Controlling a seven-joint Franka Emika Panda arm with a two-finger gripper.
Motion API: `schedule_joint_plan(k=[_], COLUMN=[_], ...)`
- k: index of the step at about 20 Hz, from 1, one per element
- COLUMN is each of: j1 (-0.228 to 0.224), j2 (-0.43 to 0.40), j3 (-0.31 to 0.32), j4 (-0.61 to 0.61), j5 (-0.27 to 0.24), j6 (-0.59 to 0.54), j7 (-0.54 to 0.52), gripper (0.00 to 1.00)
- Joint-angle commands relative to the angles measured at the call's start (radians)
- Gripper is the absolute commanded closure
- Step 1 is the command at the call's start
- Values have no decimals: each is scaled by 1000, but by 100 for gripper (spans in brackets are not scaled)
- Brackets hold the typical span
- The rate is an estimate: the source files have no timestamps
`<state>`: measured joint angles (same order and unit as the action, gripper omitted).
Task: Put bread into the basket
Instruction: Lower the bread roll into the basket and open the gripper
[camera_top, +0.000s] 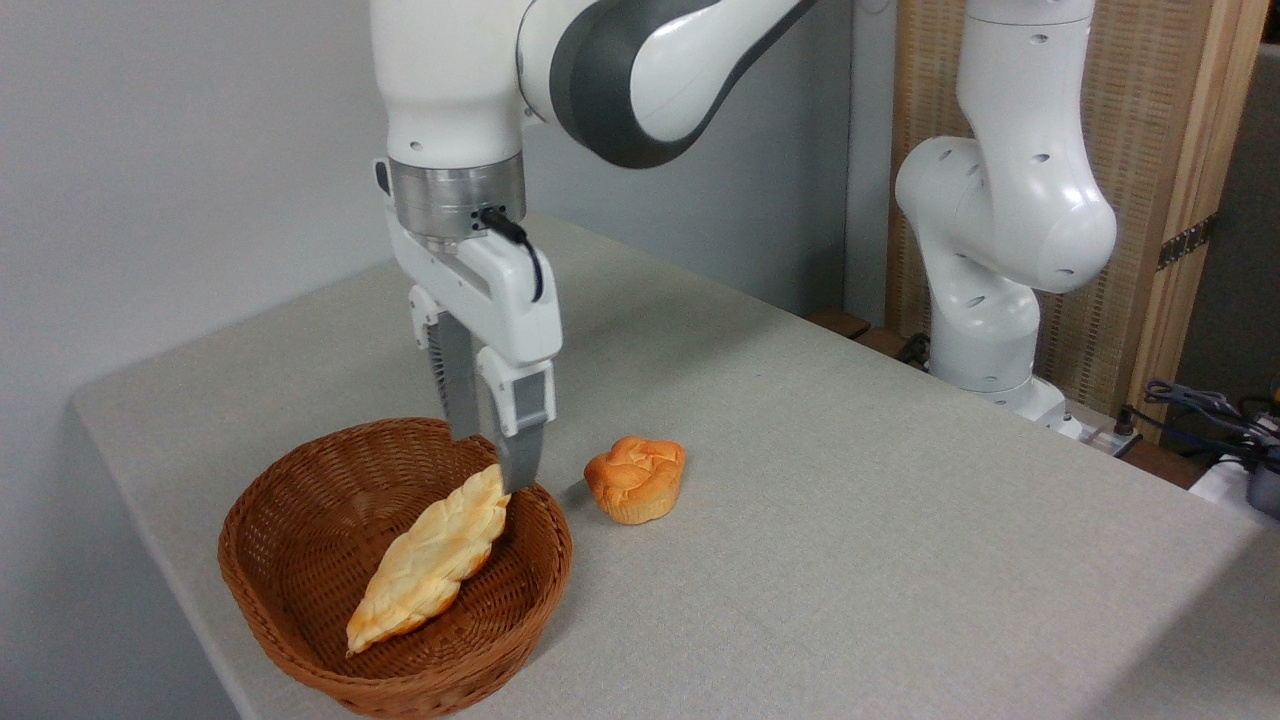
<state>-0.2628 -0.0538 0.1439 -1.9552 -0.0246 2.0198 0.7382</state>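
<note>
Golden-orange braided bread (430, 562) lying slantwise inside woven wicker basket (300, 590), lower tip near front wall, upper tip propped at rim beside jaws. Franka gripper (500, 470) hanging upright over basket's right rim, jaws wide open at loaf's upper end; not pinching it. Small round bun (636, 479) sitting apart on grey tabletop (850, 520), just right of basket. Judged close to done: best finished by letting loaf settle flat, then lifting straight up, clear of rim, without dragging loaf or nudging bun.
</note>
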Motion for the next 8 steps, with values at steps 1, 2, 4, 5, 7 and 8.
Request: schedule_joint_plan(k=[1,2,4,5,7,8], j1=[-3,0,-1,-1,-1,-1], j2=[-17,-17,-17,-17,-17,-17], j3=[9,13,51,60,62,62], j4=[62,85,110,116,116,114], j5=[-1,-1,3,3,3,3], j6=[-134,-162,-191,-191,-193,-203], j7=[-22,-22,-19,-20,-22,-20], gripper=[0,0,0,0,0,0])
